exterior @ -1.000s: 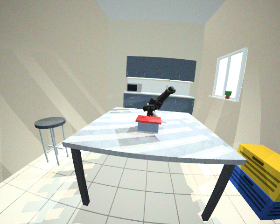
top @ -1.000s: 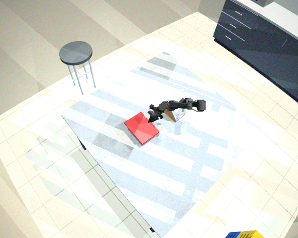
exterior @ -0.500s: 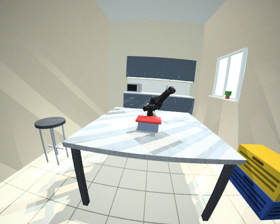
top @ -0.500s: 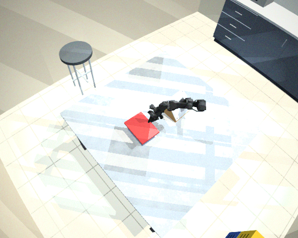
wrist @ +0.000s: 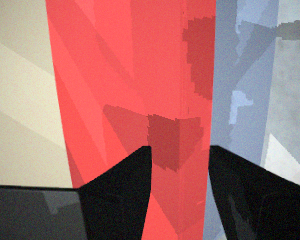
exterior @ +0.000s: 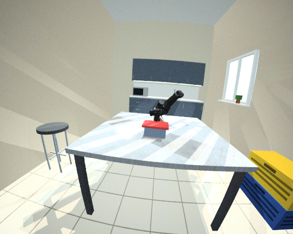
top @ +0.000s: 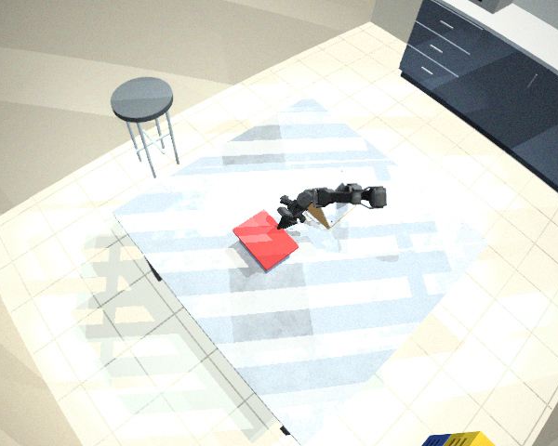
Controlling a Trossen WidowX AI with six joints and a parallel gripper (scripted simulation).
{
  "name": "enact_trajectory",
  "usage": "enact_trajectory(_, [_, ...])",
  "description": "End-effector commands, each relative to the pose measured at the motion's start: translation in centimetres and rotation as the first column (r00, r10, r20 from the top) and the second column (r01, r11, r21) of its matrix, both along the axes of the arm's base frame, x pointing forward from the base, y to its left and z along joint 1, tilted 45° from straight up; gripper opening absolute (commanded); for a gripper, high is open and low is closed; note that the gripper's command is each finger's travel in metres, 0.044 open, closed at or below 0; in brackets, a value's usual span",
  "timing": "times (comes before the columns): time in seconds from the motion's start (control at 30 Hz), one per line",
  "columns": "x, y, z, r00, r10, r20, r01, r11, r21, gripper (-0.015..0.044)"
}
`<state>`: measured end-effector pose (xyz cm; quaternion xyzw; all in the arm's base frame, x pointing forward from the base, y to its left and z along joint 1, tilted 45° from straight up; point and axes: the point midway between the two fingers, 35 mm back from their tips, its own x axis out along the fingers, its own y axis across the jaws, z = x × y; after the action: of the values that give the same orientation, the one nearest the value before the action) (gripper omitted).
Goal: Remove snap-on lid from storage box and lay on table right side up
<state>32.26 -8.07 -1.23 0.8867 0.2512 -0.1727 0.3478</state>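
Note:
The red lid sits on top of the blue-grey storage box, which stands on the table. My gripper is open at the lid, at its edge nearest the arm. In the wrist view one finger is over the lid's top and the other is against the outside of its rim. In the top and exterior views the lid looks level on the box. The box's inside is hidden.
A brown-edged, pale object lies under the arm, beside the box. A round stool stands off one side of the table. Yellow and blue crates stand on the floor off another side.

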Motion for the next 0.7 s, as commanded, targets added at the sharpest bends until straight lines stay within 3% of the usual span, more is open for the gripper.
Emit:
enact_trajectory(0.0, [-0.03, -0.16, 0.13, 1.000, 0.001, 0.003, -0.001, 1.000, -0.002, 0.0000])
enact_trajectory(0.67, [-0.10, -0.44, 0.41, 1.000, 0.001, 0.003, -0.001, 1.000, -0.002, 0.0000])
